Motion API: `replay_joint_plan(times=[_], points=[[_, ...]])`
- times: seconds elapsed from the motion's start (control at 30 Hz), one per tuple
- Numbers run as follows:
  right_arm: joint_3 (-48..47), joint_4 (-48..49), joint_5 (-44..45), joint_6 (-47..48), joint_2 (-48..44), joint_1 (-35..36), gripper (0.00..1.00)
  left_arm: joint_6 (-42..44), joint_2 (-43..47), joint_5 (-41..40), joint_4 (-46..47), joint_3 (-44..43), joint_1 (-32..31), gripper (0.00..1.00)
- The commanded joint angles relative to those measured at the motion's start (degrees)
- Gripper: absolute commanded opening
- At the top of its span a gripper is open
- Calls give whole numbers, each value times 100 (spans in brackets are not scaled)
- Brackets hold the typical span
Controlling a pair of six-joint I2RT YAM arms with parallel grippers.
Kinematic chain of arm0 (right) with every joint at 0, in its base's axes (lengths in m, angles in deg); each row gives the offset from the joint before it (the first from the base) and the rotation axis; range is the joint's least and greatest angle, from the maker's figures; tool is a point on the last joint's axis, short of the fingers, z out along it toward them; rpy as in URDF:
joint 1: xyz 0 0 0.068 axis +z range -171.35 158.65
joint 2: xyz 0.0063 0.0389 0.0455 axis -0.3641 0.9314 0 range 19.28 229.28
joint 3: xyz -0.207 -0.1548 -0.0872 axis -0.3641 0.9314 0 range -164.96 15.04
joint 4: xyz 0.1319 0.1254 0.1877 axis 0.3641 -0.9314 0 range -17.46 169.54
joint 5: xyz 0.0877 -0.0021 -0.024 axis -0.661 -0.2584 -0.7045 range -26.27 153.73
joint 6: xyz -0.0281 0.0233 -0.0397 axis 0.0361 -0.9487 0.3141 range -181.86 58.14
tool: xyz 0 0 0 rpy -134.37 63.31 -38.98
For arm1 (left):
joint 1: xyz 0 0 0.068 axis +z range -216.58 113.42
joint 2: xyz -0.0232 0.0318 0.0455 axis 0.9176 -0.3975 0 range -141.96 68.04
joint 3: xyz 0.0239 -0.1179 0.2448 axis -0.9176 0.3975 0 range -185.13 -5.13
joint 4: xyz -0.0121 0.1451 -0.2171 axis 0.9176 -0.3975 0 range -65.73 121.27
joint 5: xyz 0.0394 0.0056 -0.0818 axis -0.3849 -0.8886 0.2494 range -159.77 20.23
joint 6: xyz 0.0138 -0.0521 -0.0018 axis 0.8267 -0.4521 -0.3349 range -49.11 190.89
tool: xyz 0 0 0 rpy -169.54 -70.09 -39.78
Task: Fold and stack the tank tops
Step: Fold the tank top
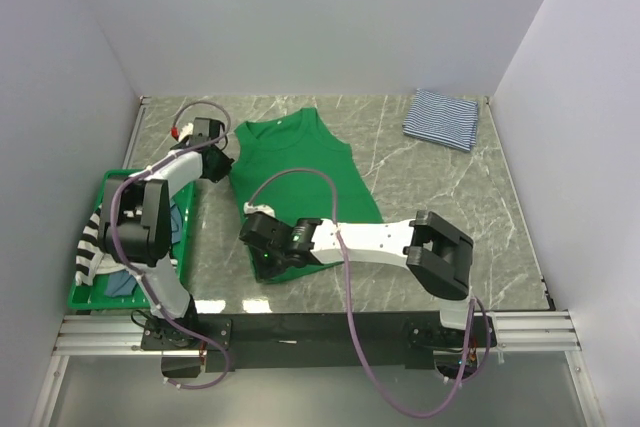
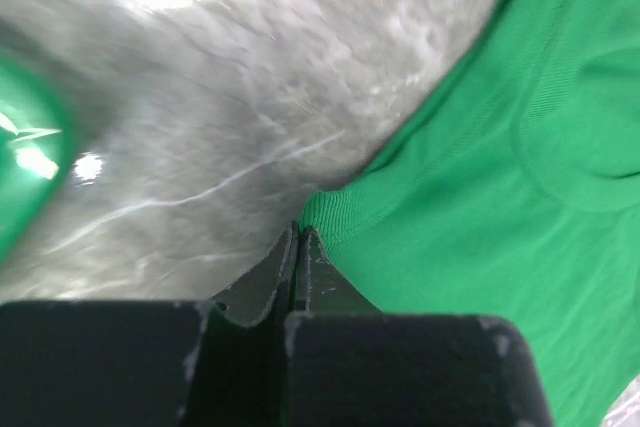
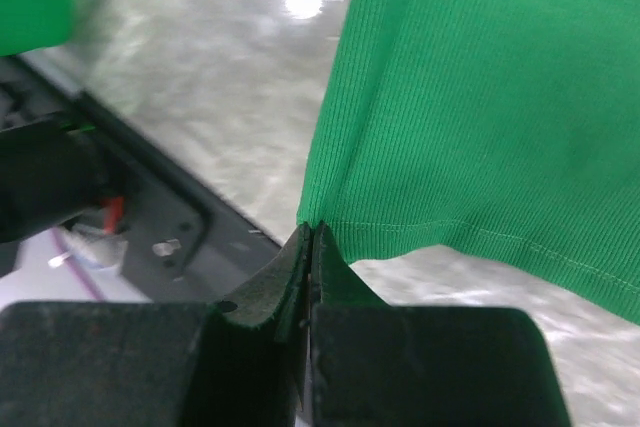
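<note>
The plain green tank top lies spread on the marble table, neck towards the back. My left gripper is shut on its left armpit corner; in the left wrist view the jaws meet at the cloth's corner. My right gripper is shut on the near-left hem corner, and in the right wrist view the cloth hangs lifted off the table. A folded thin navy-white striped top lies at the back right. The black-white striped top and the dusty blue one are in the bin.
A rigid green plastic bin stands at the left edge beside the left arm. White walls close in the table on three sides. The black rail with the arm bases runs along the near edge.
</note>
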Motion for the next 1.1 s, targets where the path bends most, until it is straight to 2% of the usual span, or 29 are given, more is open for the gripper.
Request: replay_joint_plan(times=[0.0,0.13,0.23,0.4,0.7,1.07], points=[[-498,227,-457,-39,196,135,0,-150,408,-812,-289,-132,33,1],[-631,236,-590,-31,214,109,0,-45,356,-752,-378,-299,33,0],[-395,333,-581,-74,57,-5,0,-27,294,-716,-421,-440,-2,1],[474,692,-555,-180,-557,-312,0,-36,154,-742,-527,-843,-265,0],[1810,1229,-502,-443,-1376,-769,0,-45,-733,-909,-931,-1977,-898,0],[2795,1660,-388,-690,-1886,-1121,0,35,-1446,-1006,-1177,-2856,-1487,1]])
